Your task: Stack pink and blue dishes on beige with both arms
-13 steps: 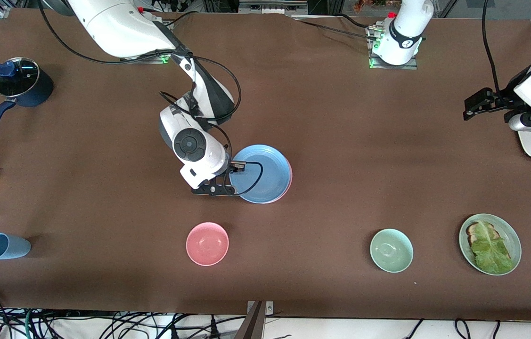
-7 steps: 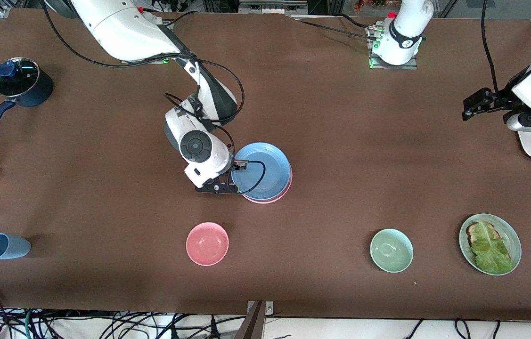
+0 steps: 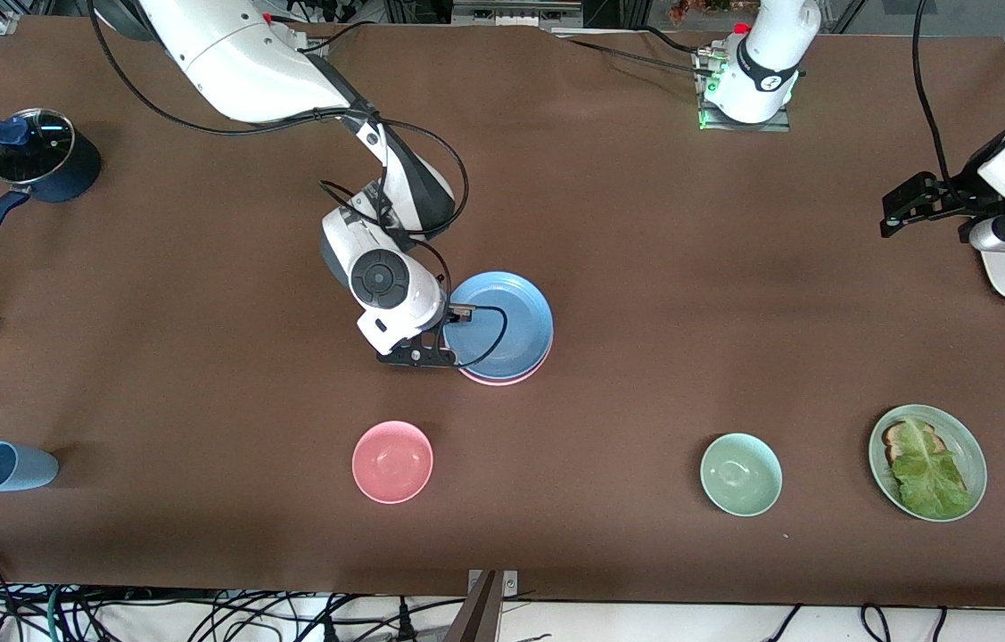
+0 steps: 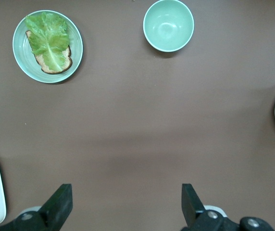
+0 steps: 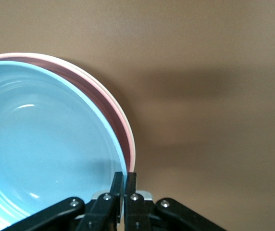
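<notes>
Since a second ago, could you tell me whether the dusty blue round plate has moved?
Yes. The blue plate, held by the right gripper, has shifted slightly toward the left arm's end, judged against the pink bowl.

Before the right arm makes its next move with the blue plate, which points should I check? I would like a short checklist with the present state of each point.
1. Right gripper shut on the rim of the blue plate: ok.
2. Blue plate over the pink plate: ok; only a pink edge shows under it.
3. Blue plate centred on the pink plate: not ok; it sits a bit off, with more pink rim showing on the side nearer the front camera.
4. Beige plate under the stack: cannot tell; only a thin pale edge shows outside the pink rim in the right wrist view.
5. Left gripper open and away from the stack: ok; it waits over bare table at the left arm's end.
</notes>
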{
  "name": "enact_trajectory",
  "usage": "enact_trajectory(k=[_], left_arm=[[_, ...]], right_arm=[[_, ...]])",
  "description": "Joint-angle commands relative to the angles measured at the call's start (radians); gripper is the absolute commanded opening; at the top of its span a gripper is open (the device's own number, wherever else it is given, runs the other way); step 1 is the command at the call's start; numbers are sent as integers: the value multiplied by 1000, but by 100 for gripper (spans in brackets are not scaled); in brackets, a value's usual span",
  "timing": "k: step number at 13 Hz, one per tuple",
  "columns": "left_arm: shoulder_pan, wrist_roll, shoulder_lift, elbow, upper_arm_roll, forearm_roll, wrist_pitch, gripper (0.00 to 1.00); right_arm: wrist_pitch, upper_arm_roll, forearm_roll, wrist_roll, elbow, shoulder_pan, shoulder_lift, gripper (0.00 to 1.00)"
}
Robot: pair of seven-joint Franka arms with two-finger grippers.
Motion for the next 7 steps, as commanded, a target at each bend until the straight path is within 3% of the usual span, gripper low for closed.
enact_trajectory(k=[1,3,4,7], left_arm=[[-5,4,10,9,-2,4,8,100],[-5,4,10,10,-2,7,28,100],[-5,4,10,9,-2,7,28,100],[-5,4,9,9,-2,7,28,100]], right_arm=[[15,2,5,20,2,3,4,0],[27,2,5,20,0,3,7,4],[30,2,5,18,0,3,7,25],[29,0,5,20,6,3,7,63]])
